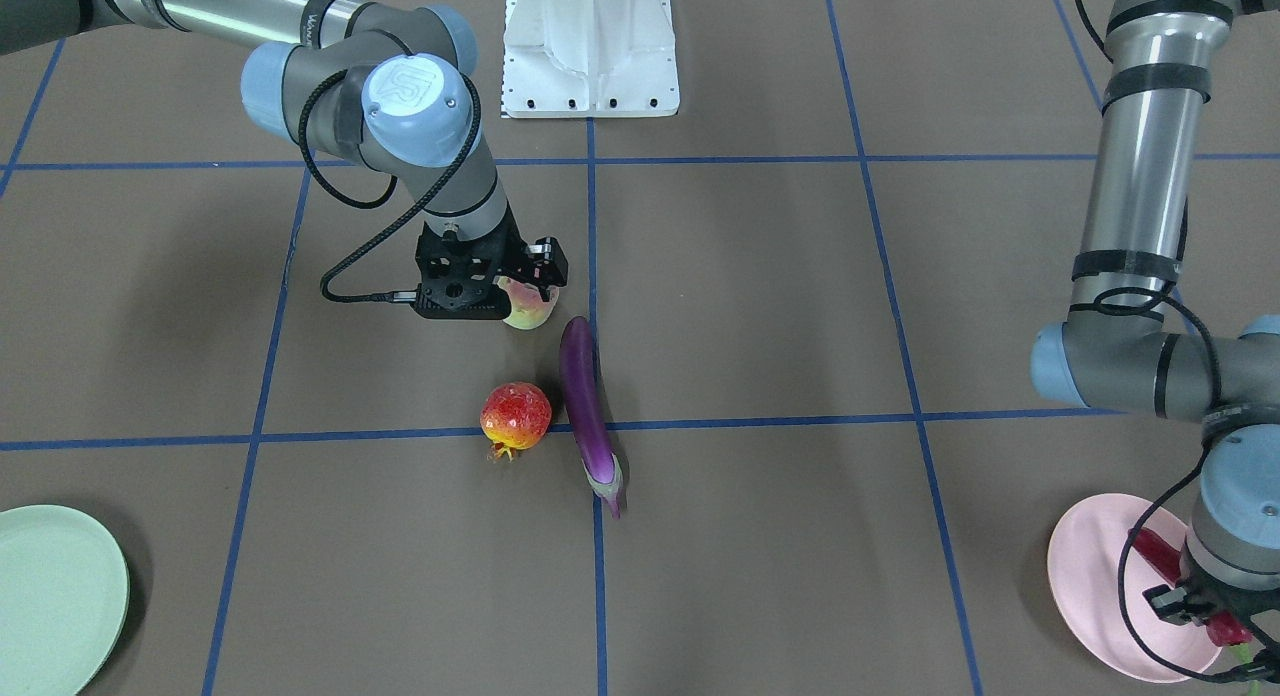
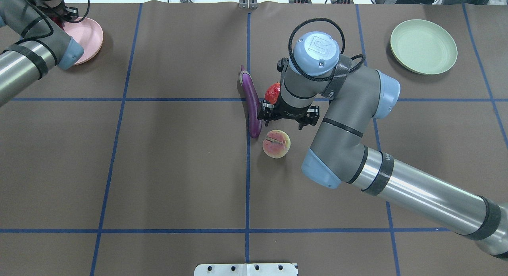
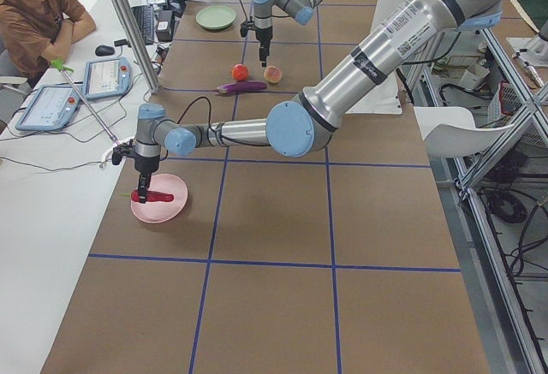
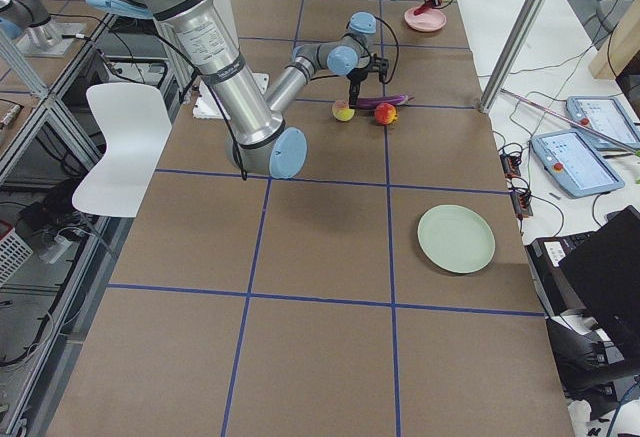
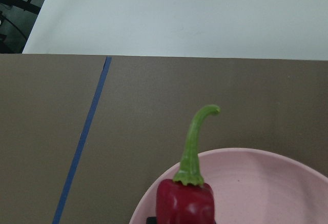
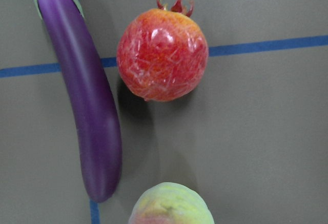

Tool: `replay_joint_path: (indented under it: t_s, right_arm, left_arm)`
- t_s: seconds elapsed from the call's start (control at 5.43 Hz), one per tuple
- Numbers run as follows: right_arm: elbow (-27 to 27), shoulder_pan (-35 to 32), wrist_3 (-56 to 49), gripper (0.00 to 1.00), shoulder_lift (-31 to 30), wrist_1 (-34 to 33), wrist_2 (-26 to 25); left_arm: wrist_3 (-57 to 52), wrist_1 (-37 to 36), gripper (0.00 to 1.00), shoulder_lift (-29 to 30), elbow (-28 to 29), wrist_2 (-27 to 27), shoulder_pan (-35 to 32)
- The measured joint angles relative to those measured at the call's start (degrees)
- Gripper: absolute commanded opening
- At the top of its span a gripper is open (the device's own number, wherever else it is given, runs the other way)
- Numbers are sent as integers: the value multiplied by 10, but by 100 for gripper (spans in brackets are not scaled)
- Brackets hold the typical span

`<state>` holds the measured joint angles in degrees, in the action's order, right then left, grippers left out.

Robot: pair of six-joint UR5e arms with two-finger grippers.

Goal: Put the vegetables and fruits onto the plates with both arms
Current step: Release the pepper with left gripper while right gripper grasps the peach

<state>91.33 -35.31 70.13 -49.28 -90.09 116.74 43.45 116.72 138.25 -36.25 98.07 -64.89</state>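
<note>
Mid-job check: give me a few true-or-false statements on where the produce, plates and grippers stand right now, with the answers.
1. Nothing is on the green plate. True.
2. The chili is at the pink plate, in the left gripper. True.
3. The right gripper holds the pomegranate. False: the pomegranate lies on the table. The gripper's jaws are open and hold nothing, and it hovers by the peach.
4. The eggplant lies on a plate. False: it lies on the table beside the pomegranate.
</note>
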Motion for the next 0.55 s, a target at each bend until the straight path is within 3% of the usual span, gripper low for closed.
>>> replay_joint_path:
  t_s: [0.55]
  right_arm:
    - [-34,30,6,98,7,0,-1]
  left_arm:
    - [-2,0,100,0,0,-6,-2]
